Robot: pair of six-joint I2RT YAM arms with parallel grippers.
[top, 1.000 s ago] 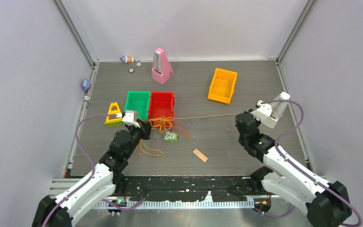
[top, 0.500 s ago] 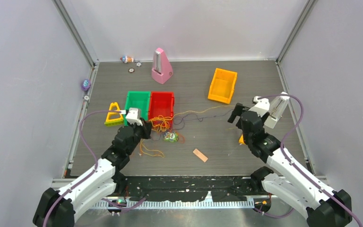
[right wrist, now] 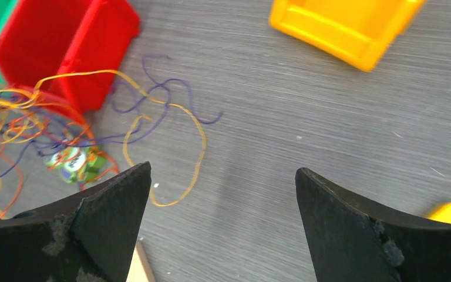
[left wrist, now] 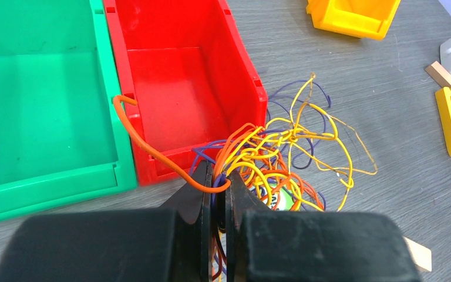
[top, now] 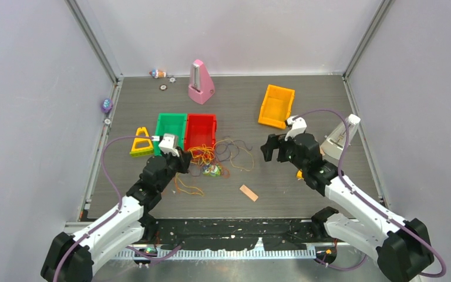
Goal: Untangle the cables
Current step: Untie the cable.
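Orange-yellow cables [left wrist: 258,154] pinched between left jaws.

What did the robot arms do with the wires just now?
The right gripper let go of the stretched strand, opened wide and moved left toward the cables; the strand fell slack beside the red bin. The left gripper stayed shut on the cables.

L fingers [left wrist: 197,205] pinched shut, R fingers [right wrist: 108,211] spread wide, both arms reaching fwd.
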